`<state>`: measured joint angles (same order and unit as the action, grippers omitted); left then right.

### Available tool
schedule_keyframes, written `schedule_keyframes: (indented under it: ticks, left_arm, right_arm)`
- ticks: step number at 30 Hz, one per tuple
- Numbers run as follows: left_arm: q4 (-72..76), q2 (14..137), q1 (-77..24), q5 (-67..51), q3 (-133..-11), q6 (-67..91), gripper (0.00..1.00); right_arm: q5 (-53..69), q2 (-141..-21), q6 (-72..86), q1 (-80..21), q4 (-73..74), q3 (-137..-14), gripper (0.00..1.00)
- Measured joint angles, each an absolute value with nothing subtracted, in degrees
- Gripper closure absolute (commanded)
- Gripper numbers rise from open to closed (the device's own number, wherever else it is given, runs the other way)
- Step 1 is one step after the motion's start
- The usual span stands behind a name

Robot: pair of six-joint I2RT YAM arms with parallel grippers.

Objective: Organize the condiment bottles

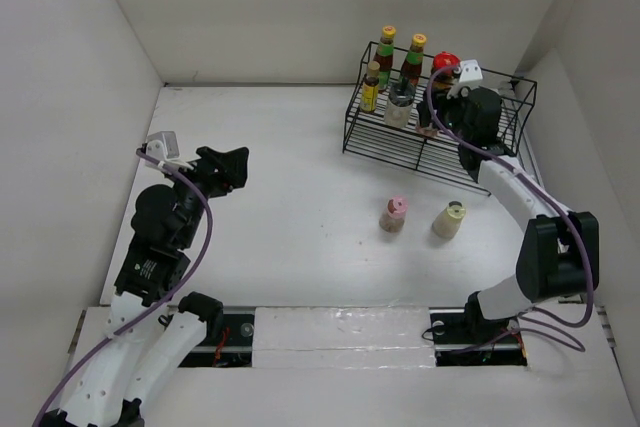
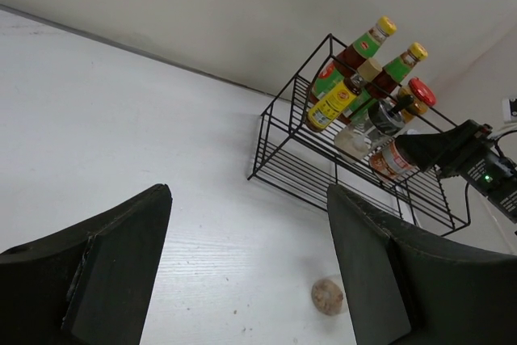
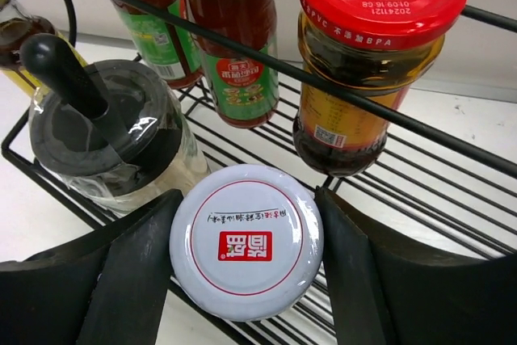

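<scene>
My right gripper (image 3: 248, 199) is opening around a white-lidded jar (image 3: 246, 240) on the black wire rack (image 1: 380, 143) at its front. In the rack stand two tall yellow-capped bottles (image 1: 387, 51) (image 1: 414, 59), a small yellow bottle (image 1: 371, 89), a grey-topped grinder (image 1: 399, 107) and a red-lidded dark jar (image 1: 445, 66). The grinder (image 3: 97, 131) is just left of the white-lidded jar, and the red-lidded jar (image 3: 371, 54) is behind it. A pink-capped bottle (image 1: 394, 214) and a cream bottle (image 1: 450, 219) stand on the table. My left gripper (image 1: 225, 169) is open and empty, far left.
White walls close in the table on the left, back and right. The rack (image 2: 347, 159) stands against the back right corner. The right arm (image 1: 510, 187) reaches over the table's right side beside the cream bottle.
</scene>
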<state>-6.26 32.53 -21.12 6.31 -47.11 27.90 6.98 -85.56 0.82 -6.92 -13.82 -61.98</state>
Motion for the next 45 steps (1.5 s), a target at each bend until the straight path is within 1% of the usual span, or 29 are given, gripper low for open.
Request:
schedule_keyframes:
  ticks: [1, 2, 4, 5, 9, 11, 13, 14, 15, 16, 17, 18, 19, 20, 21, 22, 23, 26, 30, 33, 36, 37, 38, 42, 43, 44, 45]
  left_arm:
    - [-6.26, 32.67, -21.12, 6.31, -47.11, 27.90, 0.26]
    - [-6.26, 32.77, -21.12, 6.28, -47.11, 27.90, 0.26]
    - [-6.26, 32.91, -21.12, 6.26, -47.11, 27.90, 0.26]
    - [-6.26, 32.91, -21.12, 6.24, -47.11, 27.90, 0.26]
    - [-6.26, 32.91, -21.12, 6.24, -47.11, 27.88, 0.25]
    - [-6.26, 32.91, -21.12, 6.22, -47.11, 27.88, 0.22]
    - [-6.26, 32.91, -21.12, 6.15, -47.11, 27.88, 0.21]
    - [-6.26, 32.91, -21.12, 6.11, -47.11, 27.90, 0.21]
    - [-6.26, 32.91, -21.12, 6.07, -47.11, 27.88, 0.21]
    - [-6.26, 32.91, -21.12, 6.04, -47.11, 27.88, 0.20]
    - [-6.24, 32.88, -21.12, 6.04, -47.11, 27.88, 0.20]
    - [-6.26, 32.80, -21.12, 6.04, -47.11, 27.86, 0.18]
    - [-6.26, 32.75, -21.12, 6.04, -47.11, 27.86, 0.18]
    - [-6.24, 32.67, -21.12, 6.02, -47.11, 27.88, 0.17]
    - [-6.24, 32.62, -21.12, 6.04, -47.11, 27.86, 0.17]
    - [-6.17, 32.62, -21.12, 6.02, -47.11, 27.86, 0.17]
    - [-6.09, 32.69, -21.12, 5.85, -47.11, 27.88, 0.15]
    - [-5.96, 33.30, -21.12, 5.39, -47.11, 27.86, 0.15]
    - [-5.96, 33.87, -21.12, 4.91, -47.11, 27.86, 0.15]
    - [-5.91, 33.91, -21.12, 4.62, -47.11, 27.86, 0.15]
    - [-5.78, 33.91, -21.12, 4.45, -47.11, 27.86, 0.15]
    - [-5.78, 33.91, -21.12, 4.38, -47.11, 27.86, 0.15]
    - [-5.80, 33.91, -21.12, 4.27, -47.11, 27.86, 0.15]
    - [-5.78, 33.85, -21.12, 3.97, -47.11, 27.86, 0.15]
    - [-5.78, 33.85, -21.12, 3.88, -47.11, 27.86, 0.15]
    - [-5.78, 33.85, -21.12, 3.84, -47.11, 27.86, 0.15]
    - [-5.78, 33.85, -21.12, 3.77, -47.11, 27.86, 0.15]
  right_arm:
    - [7.25, -85.56, 1.28, -6.92, -14.20, -61.73, 0.21]
    - [7.35, -85.56, 1.63, -6.83, -14.72, -61.65, 0.12]
    - [7.53, -85.49, 2.55, -6.72, -16.47, -61.63, 0.06]
    - [7.53, -85.34, 2.70, -6.63, -17.28, -61.63, 0.00]
    - [6.20, -82.17, 3.33, -6.24, -17.19, -61.01, 0.00]
    - [4.60, -78.67, 3.31, -6.46, -17.04, -60.05, 0.00]
    - [2.28, -73.47, 3.22, -7.40, -16.51, -58.33, 0.13]
    - [0.80, -70.46, 3.29, -8.60, -16.71, -57.12, 0.26]
    - [-0.47, -67.24, 3.22, -10.33, -16.64, -55.53, 0.45]
    - [-1.69, -64.05, 3.29, -12.67, -16.25, -53.80, 0.79]
    - [-2.74, -61.32, 3.31, -15.16, -15.88, -52.10, 0.87]
    - [-3.55, -59.11, 4.14, -17.37, -15.40, -50.39, 0.91]
    - [-4.21, -57.19, 4.36, -19.86, -14.13, -48.40, 0.85]
    - [-5.10, -55.64, 4.80, -22.59, -12.10, -46.26, 0.77]
    - [-5.67, -54.89, 5.37, -24.25, -10.39, -44.93, 0.49]
    - [-6.28, -54.37, 5.87, -26.04, -8.05, -43.27, 0.49]
    - [-6.87, -54.43, 6.11, -27.73, -5.10, -42.06, 0.22]
    - [-7.90, -55.61, 8.32, -31.40, 4.75, -38.76, 0.00]
    - [-8.47, -56.40, 10.92, -35.20, 13.10, -35.92, 0.00]
    - [-9.28, -57.12, 12.12, -36.03, 13.65, -34.59, 0.00]
    - [-10.22, -59.48, 12.47, -35.97, 12.32, -34.00, 0.09]
    - [-10.37, -60.49, 12.45, -35.99, 11.75, -33.95, 0.15]
    - [-10.52, -61.36, 12.32, -35.99, 11.00, -33.95, 0.19]
    - [-11.33, -65.80, 11.84, -35.99, 7.94, -34.09, 0.27]
    - [-11.70, -66.63, 11.64, -35.99, 7.53, -34.09, 0.27]
    - [-12.38, -67.42, 11.38, -36.01, 6.92, -34.09, 0.35]
    - [-12.60, -67.55, 11.29, -36.03, 6.76, -34.11, 0.40]
